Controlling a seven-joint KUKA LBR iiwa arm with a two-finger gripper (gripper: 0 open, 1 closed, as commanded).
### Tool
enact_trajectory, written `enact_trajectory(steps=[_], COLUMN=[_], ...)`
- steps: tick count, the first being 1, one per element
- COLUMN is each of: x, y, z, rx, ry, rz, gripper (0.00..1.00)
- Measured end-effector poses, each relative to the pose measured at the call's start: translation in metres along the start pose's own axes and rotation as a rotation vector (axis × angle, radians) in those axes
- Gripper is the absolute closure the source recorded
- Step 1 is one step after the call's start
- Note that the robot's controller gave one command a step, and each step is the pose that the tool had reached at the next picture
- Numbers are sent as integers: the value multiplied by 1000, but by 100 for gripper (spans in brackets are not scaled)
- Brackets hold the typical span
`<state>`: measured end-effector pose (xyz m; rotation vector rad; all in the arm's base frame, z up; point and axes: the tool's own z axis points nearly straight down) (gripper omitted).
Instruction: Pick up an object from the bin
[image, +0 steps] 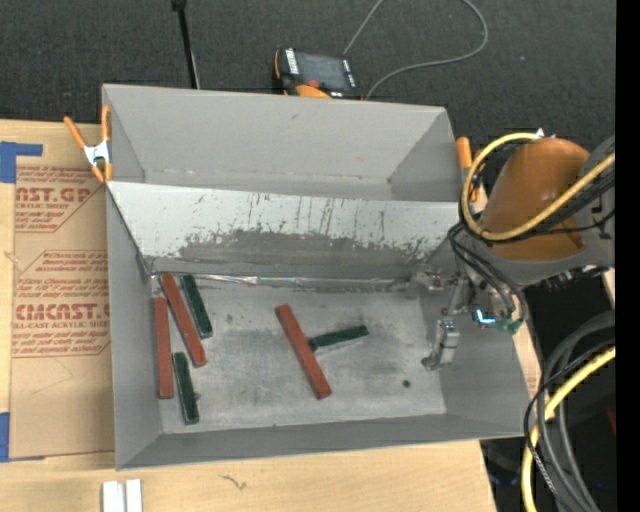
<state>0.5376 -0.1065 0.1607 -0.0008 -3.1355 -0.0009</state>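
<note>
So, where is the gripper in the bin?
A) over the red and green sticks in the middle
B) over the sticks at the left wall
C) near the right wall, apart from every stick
C: the gripper is by the view's right wall over bare floor; the nearest green stick and red stick lie toward the middle.

Your claw (438, 356) hangs over a bare patch of the bin (400, 392), seemingly close to the floor. Nearest it, toward the view's left, a dark green stick (340, 338) touches a longer red-brown stick (303, 351). Well beyond those, four more sticks (178, 340) lie bunched together.
</note>
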Motion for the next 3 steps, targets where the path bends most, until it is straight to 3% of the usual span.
enact_trajectory(steps=[1,2,3], x=[-25,-26,11], y=[81,78,57], z=[94,91,-57], rx=[-2,1,3], ry=[-3,-7,-15], rz=[-193,-188,-211], gripper=[0,100,100])
